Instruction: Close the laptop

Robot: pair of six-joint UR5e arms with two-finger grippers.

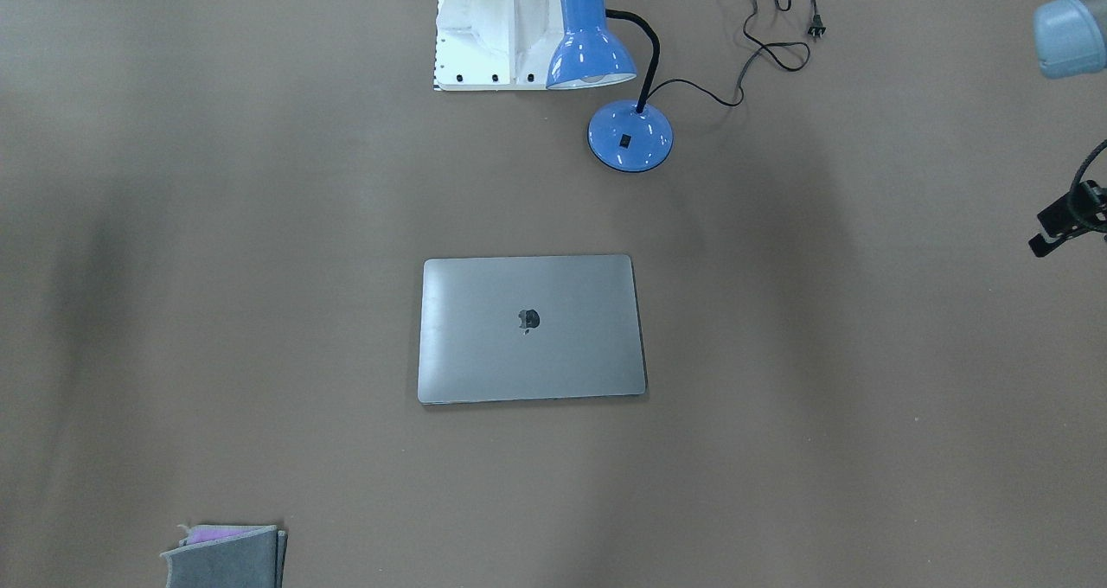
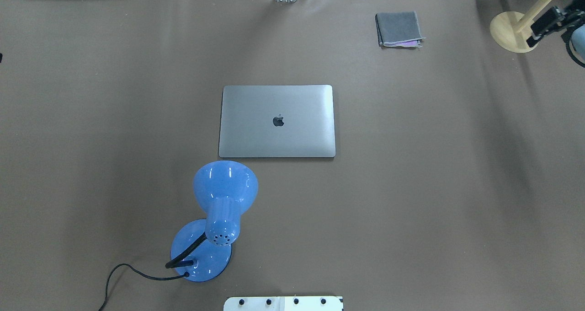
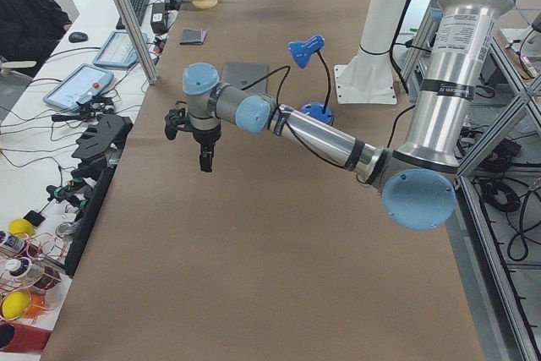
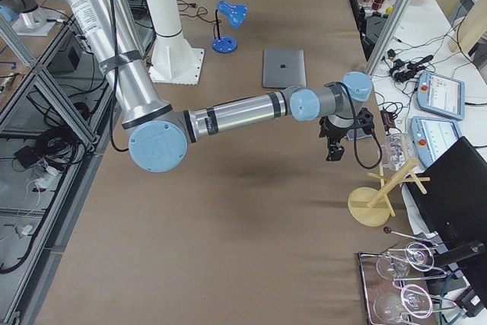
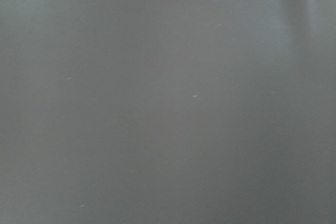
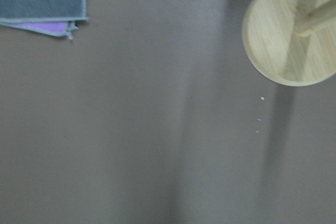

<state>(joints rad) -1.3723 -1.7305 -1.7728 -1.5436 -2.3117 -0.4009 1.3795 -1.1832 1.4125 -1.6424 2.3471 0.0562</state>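
Observation:
The laptop (image 1: 532, 329) lies flat in the middle of the table with its lid down and the dark apple logo up; it also shows in the overhead view (image 2: 277, 121) and far off in both side views (image 3: 243, 73) (image 4: 284, 67). My left gripper (image 3: 205, 161) hangs above bare table well off to the laptop's side; only a black part shows at the front view's right edge (image 1: 1064, 220). My right gripper (image 4: 332, 151) hangs on the other side, near the wooden stand, at the overhead view's top right (image 2: 544, 22). Both are open. Neither touches the laptop.
A blue desk lamp (image 2: 219, 210) stands between the laptop and the robot base (image 1: 493, 26), its cord (image 1: 770, 47) trailing toward my left. A grey felt pouch (image 2: 399, 29) lies at the far edge. A wooden stand (image 2: 512, 32) is at the far right.

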